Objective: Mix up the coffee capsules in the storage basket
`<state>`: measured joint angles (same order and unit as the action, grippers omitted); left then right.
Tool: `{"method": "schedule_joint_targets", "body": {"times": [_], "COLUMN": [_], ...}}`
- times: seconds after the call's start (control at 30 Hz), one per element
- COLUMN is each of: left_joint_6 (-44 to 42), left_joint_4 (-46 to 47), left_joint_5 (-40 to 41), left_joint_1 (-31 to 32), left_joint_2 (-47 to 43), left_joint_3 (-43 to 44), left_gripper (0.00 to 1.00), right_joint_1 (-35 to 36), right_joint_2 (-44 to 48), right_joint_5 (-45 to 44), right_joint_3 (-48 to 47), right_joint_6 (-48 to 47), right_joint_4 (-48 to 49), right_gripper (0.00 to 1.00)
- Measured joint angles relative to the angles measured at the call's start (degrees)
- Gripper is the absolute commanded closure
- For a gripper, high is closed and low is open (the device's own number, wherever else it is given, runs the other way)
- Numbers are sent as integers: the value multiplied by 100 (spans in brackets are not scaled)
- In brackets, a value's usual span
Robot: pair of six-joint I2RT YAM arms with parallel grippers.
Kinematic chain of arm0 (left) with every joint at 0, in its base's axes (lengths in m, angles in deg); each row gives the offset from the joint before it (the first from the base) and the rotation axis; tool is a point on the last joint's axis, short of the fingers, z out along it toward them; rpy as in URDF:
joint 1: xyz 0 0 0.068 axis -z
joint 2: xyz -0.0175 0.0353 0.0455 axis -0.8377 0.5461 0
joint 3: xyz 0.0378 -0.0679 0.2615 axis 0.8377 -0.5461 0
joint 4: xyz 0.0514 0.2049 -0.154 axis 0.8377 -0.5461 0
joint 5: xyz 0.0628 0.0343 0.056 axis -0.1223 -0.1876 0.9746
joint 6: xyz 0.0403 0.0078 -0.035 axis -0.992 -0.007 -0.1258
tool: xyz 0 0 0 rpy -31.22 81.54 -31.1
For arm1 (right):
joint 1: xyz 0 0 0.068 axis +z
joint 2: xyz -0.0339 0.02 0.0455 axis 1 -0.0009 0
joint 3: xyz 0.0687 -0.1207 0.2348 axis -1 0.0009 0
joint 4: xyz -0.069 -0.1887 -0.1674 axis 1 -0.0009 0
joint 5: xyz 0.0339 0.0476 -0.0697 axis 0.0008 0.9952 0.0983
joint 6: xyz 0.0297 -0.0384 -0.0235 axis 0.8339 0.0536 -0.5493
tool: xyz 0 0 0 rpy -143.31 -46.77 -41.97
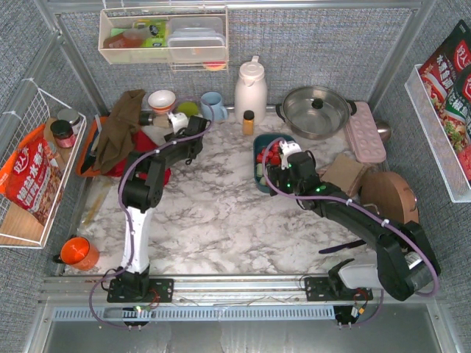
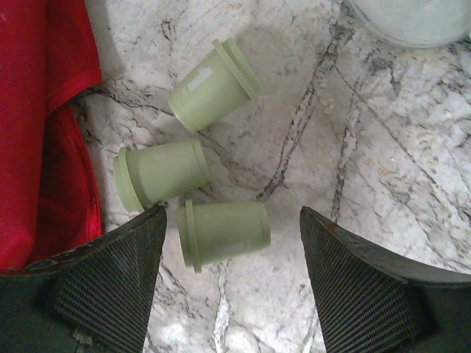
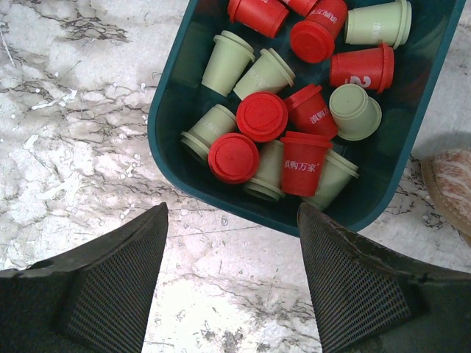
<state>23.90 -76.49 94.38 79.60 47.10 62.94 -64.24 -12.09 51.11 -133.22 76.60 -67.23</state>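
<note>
The dark teal storage basket (image 3: 166,110) holds several red and mint green coffee capsules (image 3: 261,118) in a mixed heap. In the top view the basket (image 1: 259,149) sits right of centre. My right gripper (image 3: 232,209) is open and empty, hovering over the marble just short of the basket's near wall; it also shows in the top view (image 1: 283,156). My left gripper (image 2: 232,213) is open at the back left (image 1: 179,123), low over three mint green capsules lying on the marble. One capsule (image 2: 224,234) lies between the fingers, close to the left finger (image 2: 125,272).
A red cloth (image 2: 44,110) lies just left of the loose capsules, and a clear rim (image 2: 412,18) beyond them. Behind stand a blue mug (image 1: 213,107), white kettle (image 1: 250,90), black-capped orange bottle (image 1: 249,122) and steel pot (image 1: 316,110). An orange mug (image 1: 77,254) is front left.
</note>
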Motion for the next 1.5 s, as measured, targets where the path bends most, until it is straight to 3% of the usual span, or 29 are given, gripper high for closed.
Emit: {"method": "schedule_joint_targets", "body": {"times": [0.13,0.4,0.57,0.77,0.97,1.13,1.3,1.5], "left_joint_6": [-28,9,-96,-551,-1698,-3047,-4024,-4850], "left_joint_4": [-11,74,210,944,2396,4553,6596,7768], "left_joint_5": [44,15,-205,-776,-1843,-3418,-4677,-5501], "left_joint_1": [-63,-90,-87,13,656,1488,1908,2251], "left_joint_2": [162,127,-492,-1845,-3532,-4747,-5012,-4666], "left_joint_3": [136,-17,-826,-2400,-4212,-5943,-6992,-7051], "left_gripper": [25,47,50,52,52,53,51,50], "right_joint_1": [-20,-28,-31,-35,-35,-20,92,455], "right_joint_2": [-22,-68,-79,-4,341,433,463,356], "right_joint_5": [37,120,120,120,470,1176,1818,2243], "right_joint_3": [0,-2,-2,-33,-238,-730,-1062,-1115], "right_joint_6": [0,0,0,0,116,243,404,702], "right_joint_4": [0,0,-4,-94,-229,-656,-1029,-1104], "right_gripper": [25,25,25,25,27,30,35,41]}}
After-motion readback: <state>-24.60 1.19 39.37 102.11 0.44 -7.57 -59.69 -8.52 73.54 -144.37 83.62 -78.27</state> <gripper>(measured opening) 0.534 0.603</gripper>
